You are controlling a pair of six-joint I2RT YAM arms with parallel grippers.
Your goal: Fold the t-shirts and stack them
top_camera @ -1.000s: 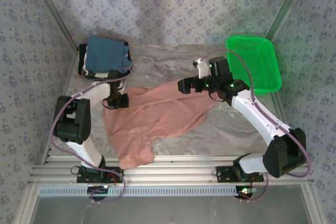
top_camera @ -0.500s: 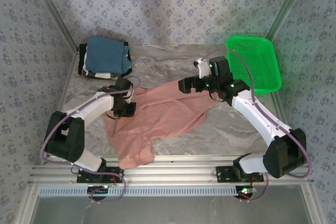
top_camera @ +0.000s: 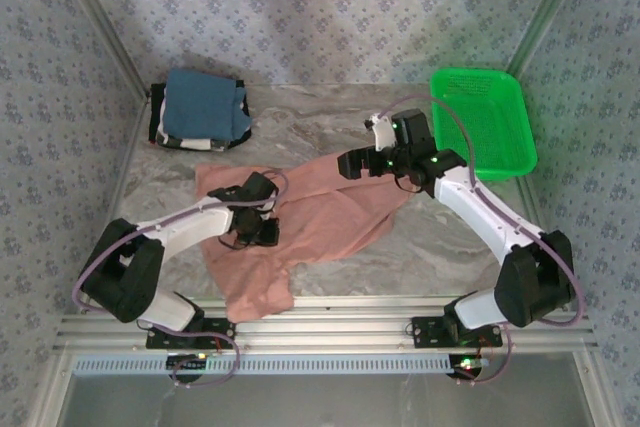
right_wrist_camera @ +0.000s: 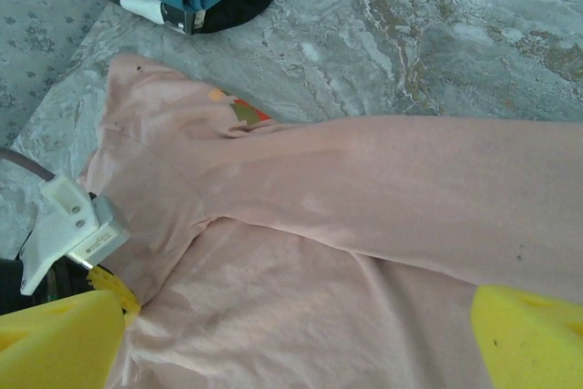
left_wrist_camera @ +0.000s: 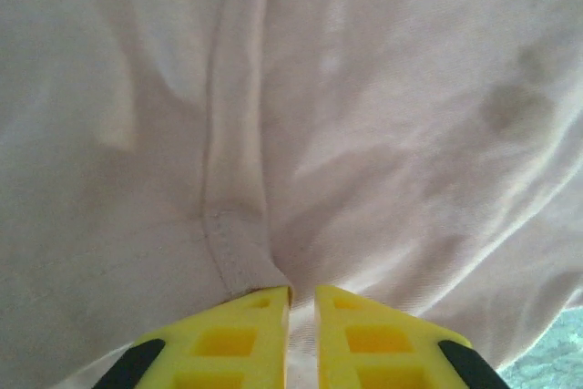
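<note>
salmon-pink t-shirt point(top_camera: 330, 212) lies rumpled, soft cloth creased, on marbled table point(top_camera: 430, 247).

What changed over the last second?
Left gripper swung from beside the folded stack toward the near right, over the salmon-pink t-shirt, now slightly open with nothing between its fingers. Right gripper open at the shirt's far edge, stack and green basket unchanged.
</note>
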